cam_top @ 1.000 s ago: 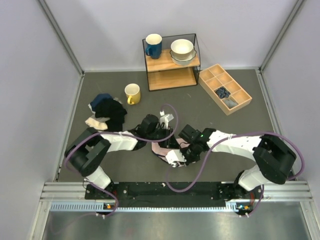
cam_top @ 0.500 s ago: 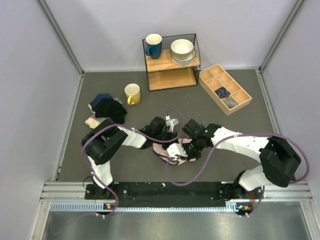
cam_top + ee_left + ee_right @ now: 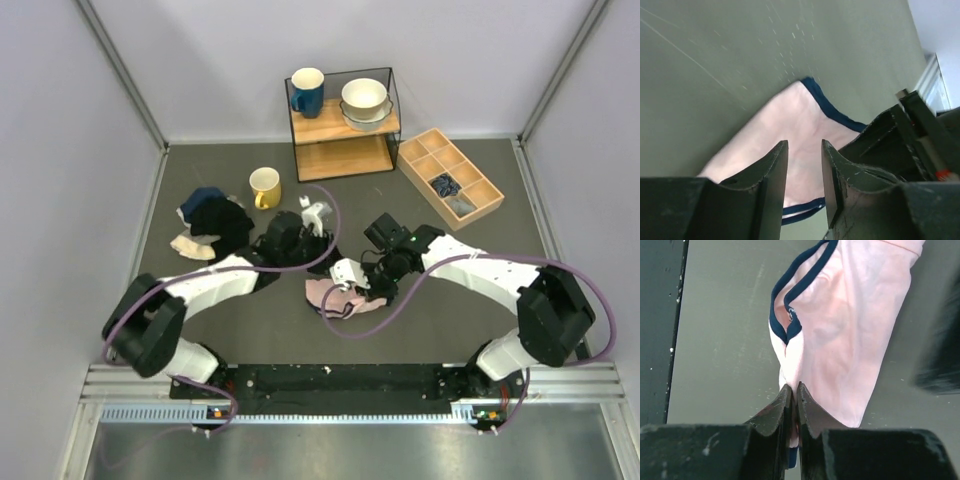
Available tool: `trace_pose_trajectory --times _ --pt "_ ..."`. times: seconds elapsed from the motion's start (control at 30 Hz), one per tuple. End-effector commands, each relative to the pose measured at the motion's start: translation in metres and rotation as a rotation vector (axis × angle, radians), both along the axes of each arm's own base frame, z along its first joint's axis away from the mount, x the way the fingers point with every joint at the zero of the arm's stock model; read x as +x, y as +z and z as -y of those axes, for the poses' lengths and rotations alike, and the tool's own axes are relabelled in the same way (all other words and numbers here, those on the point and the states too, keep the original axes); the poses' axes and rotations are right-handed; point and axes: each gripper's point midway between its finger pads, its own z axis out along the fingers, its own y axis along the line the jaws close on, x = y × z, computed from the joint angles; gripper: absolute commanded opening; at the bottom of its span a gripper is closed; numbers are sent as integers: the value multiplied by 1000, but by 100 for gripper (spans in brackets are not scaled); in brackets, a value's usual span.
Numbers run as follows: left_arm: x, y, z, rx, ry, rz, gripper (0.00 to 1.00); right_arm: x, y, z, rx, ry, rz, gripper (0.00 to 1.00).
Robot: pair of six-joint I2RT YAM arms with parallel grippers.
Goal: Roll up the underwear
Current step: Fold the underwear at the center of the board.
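So the dark grey table takes up most of the overhead view. At the back there's a black wire-frame shelf with wooden boards, and a wooden divided tray sits just to its right. A heap of black garments lies on the left side.

The light-pink briefs with navy edging are front and centre on the table, bunched up between the two arm tips. From above they're just a crumpled pink blob, half hidden under the right arm's wrist.

The wrist cams fill in what the top cam can't:
- The right gripper is clamped tight on an edge of the pink fabric. The fingers are practically touching, and the cloth spreads away from them with a loop of navy trim on its left side. I can't tell whether the cloth is lifted off the table.
- The left gripper has a narrow gap between its fingers and nothing in it. It's hovering over a flat pink corner with navy trim along the edge, and the other arm's dark body shows at the right of that view.

Smaller stuff only shows from above. There's a yellow mug behind the black heap, a blue mug and stacked white bowls on the shelf's top board, and a small beige cloth tucked against the heap.
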Motion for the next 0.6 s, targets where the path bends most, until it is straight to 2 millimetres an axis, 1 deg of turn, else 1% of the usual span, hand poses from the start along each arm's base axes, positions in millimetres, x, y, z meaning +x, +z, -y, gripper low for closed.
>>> trace_pose_trajectory --times 0.0,0.03,0.07,0.1,0.13,0.17,0.27,0.37,0.4,0.47,0.5,0.57 --pt "22 21 -47 40 117 136 39 13 14 -7 35 -41 -37 6" --pt "23 22 -55 43 133 151 39 15 11 -8 32 -46 -53 6" --pt "18 24 -66 43 141 184 39 18 14 -10 38 -53 -55 6" --pt "20 25 -75 48 159 204 40 22 14 -10 40 -65 -58 6" --pt "18 25 -81 56 162 216 40 24 13 -10 36 -74 -71 6" --pt "14 29 -88 63 156 265 42 27 10 -12 29 -84 -80 6" --pt "0 34 -92 56 103 326 42 37 2 -14 8 -118 -105 7" --pt "-13 34 -92 27 64 361 42 48 -2 -13 -10 -168 -123 7" --pt "-18 34 -88 18 40 374 42 51 -8 -12 -24 -185 -140 8" --pt "-24 35 -82 9 7 395 42 60 -11 -11 -31 -227 -154 10" --pt "-31 36 -74 1 -30 406 42 61 -17 -10 -47 -241 -171 11" --pt "-35 32 -68 10 -57 410 42 66 -20 -7 -59 -276 -185 11"
